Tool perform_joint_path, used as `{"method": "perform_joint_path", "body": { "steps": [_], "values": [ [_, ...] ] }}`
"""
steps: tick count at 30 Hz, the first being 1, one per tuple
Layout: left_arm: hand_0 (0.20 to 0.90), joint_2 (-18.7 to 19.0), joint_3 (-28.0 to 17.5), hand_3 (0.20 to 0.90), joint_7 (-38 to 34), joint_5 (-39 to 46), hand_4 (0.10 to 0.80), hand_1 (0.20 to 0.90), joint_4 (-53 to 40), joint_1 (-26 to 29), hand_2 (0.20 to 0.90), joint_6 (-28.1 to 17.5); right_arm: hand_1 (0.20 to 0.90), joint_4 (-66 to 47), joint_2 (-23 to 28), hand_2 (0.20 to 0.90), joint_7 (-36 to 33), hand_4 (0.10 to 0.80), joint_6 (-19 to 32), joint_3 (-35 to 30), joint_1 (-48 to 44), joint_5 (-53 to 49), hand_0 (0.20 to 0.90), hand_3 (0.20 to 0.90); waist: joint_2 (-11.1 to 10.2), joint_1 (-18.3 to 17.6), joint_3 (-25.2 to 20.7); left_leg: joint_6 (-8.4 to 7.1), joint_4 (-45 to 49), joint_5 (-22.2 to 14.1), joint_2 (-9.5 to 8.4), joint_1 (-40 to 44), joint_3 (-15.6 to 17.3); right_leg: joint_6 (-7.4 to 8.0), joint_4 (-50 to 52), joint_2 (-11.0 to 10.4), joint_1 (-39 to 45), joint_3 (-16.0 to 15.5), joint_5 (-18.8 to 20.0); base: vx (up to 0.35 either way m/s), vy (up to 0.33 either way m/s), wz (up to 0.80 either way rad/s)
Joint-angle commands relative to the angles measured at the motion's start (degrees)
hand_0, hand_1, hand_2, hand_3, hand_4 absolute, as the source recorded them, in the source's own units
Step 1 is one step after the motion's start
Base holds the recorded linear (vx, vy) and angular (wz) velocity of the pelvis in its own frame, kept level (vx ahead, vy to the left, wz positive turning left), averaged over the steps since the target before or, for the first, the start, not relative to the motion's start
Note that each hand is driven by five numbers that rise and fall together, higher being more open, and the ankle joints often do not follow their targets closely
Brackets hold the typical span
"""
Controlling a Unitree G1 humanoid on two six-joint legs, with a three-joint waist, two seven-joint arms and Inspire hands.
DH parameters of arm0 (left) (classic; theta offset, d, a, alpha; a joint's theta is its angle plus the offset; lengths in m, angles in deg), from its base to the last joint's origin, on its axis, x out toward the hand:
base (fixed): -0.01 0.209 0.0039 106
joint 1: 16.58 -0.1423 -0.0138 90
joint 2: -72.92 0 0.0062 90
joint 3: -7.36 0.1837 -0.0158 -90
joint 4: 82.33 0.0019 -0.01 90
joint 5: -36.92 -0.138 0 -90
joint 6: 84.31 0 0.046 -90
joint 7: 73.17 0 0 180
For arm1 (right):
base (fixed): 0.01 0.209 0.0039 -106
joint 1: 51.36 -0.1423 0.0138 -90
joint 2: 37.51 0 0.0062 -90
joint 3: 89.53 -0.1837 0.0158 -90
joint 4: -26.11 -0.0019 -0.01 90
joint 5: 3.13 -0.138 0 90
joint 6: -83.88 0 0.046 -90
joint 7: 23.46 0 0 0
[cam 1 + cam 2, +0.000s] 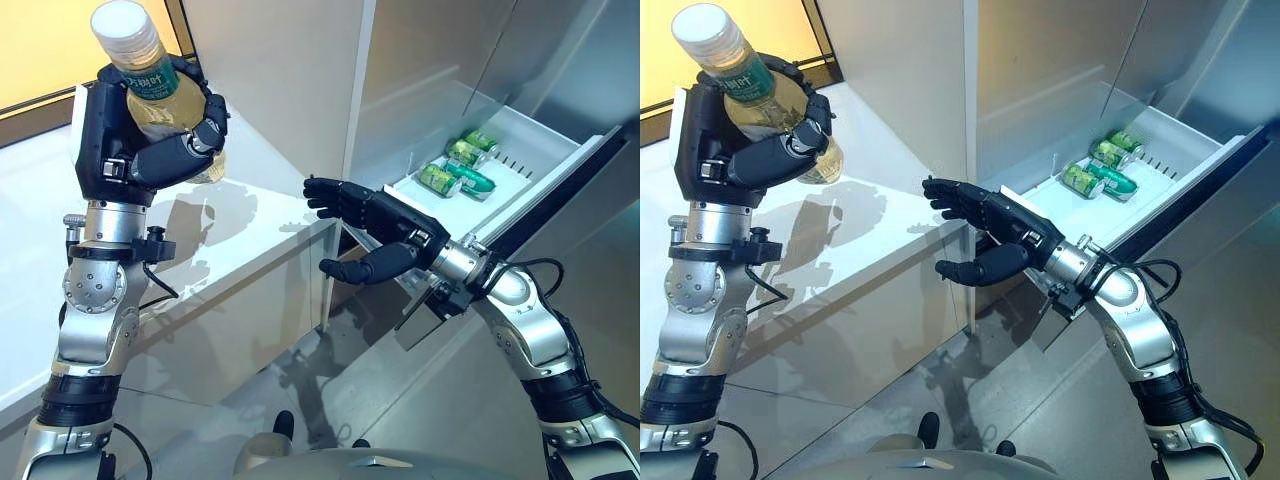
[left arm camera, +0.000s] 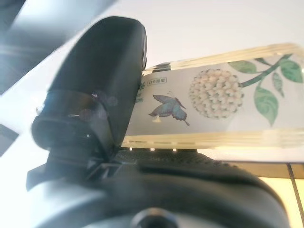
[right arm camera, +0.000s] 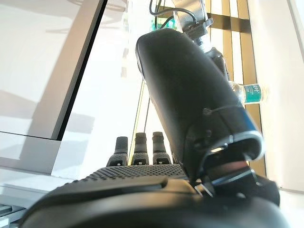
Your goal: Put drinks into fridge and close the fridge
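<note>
My left hand [image 1: 150,150] is shut on a clear bottle [image 1: 150,80] of pale yellow drink with a white cap and a green label, held upright and high above the white counter [image 1: 250,215]. In the left wrist view the bottle's flowered label [image 2: 213,107] lies across the palm. My right hand [image 1: 375,235] is open and empty, fingers straight, in the air between the counter's corner and the open fridge drawer [image 1: 530,150]. Green cans [image 1: 455,170] lie in the white drawer.
The fridge's grey steel front [image 1: 430,60] rises behind the drawer. The drawer's dark front edge [image 1: 570,190] juts out beneath my right forearm. A grey floor [image 1: 400,400] lies below.
</note>
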Motion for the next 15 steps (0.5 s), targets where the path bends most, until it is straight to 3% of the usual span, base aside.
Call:
{"method": "perform_joint_path", "body": {
  "steps": [1, 15],
  "values": [
    [0.3, 2.91, -0.88, 0.2, 1.66, 2.91, 0.1, 0.3, -5.13, 7.39, 0.3, -7.51, 0.9, -4.54, -0.74, 0.9, -3.04, 0.8, 2.85, 1.64, -5.54, -6.09, 0.9, 0.9, 0.54, -0.81, -7.1, 3.39, 0.07, -4.51, -4.86, 1.56, -0.87, 3.01, 1.51, -0.95, -2.41, 0.25, 3.11, 0.0, 0.0, 0.0],
    [0.3, 0.57, 5.66, 0.2, 5.74, 4.08, 0.1, 0.3, -5.22, 8.97, 0.3, -4.68, 0.9, -0.68, -2.91, 0.9, -8.69, 0.8, 0.2, 7.67, -13.31, -6.42, 0.9, 0.9, 0.29, 0.42, -7.01, 3.55, 0.07, -4.53, -4.95, 1.89, -1.32, 2.83, 1.42, -1.09, -1.87, -0.53, 2.97, 0.002, -0.002, 0.01]
  ]
}}
